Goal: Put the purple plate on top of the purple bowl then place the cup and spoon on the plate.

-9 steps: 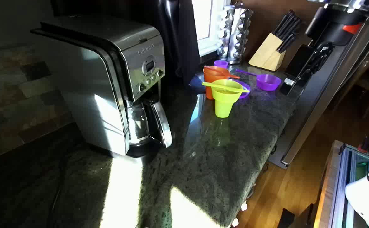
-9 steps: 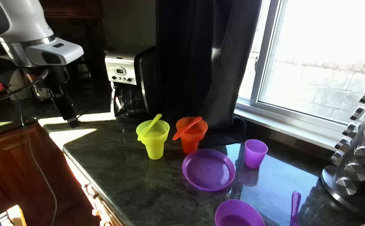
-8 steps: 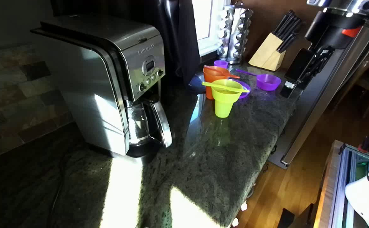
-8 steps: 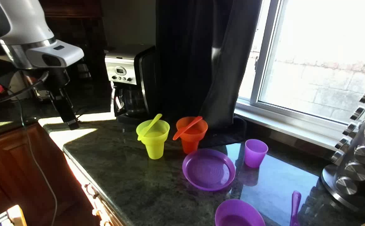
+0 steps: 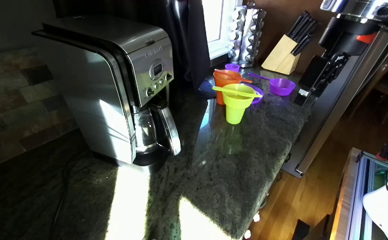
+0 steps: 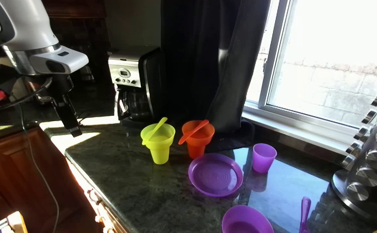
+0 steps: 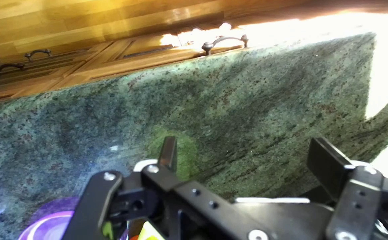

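The purple plate [image 6: 215, 176] lies flat on the dark counter, partly hidden behind the yellow-green cup in an exterior view [image 5: 258, 96]; part of it shows in the wrist view [image 7: 52, 228]. The purple bowl [image 6: 245, 218] stands beside it, cut off by the frame's bottom edge, and shows whole in an exterior view [image 5: 282, 87]. The purple cup [image 6: 264, 158] stands upright behind the plate. The purple spoon [image 6: 304, 213] lies on the counter near the bowl [image 5: 282, 87]. My gripper [image 7: 242, 143] is open and empty above the counter, left of the objects in an exterior view [image 6: 75, 131].
A yellow-green cup [image 6: 159, 147] and an orange cup [image 6: 197, 142], each with a spoon across its rim, stand close to the plate. A coffee maker [image 5: 147, 73], spice rack [image 6: 370, 168] and knife block [image 5: 280, 55] stand around. The counter's front edge is near my gripper.
My gripper and arm have moved slightly down. The plate, bowl, cup and spoon have not moved.
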Controlling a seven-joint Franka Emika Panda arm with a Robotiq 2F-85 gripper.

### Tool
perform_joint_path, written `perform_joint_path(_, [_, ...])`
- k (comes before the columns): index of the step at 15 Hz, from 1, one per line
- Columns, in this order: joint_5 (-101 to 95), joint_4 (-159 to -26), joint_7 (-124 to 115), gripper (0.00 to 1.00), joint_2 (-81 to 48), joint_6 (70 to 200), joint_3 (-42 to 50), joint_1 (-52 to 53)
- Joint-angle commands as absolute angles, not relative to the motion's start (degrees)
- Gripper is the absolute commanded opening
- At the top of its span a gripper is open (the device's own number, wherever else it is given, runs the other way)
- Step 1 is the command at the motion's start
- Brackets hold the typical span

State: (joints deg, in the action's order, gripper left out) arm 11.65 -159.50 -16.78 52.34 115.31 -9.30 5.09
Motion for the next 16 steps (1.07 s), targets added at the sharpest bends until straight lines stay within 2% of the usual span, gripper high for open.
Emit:
perform_joint_path(1, [10.45,-159.03,-17.05,1.0,51.74,118.29,-7.46,0.95])
perform_joint_path(9, [6.51,-158.53,-16.79,1.0,44.97,136.44,3.95,-15.01])
perform_joint_path(10, [7.43,-158.55,-15.68,1.0,48.45,133.12,2.6,-11.95])
perform_joint_path(16, [6.99,-158.12,-15.8,1.0,45.02,135.56,4.15,-15.03])
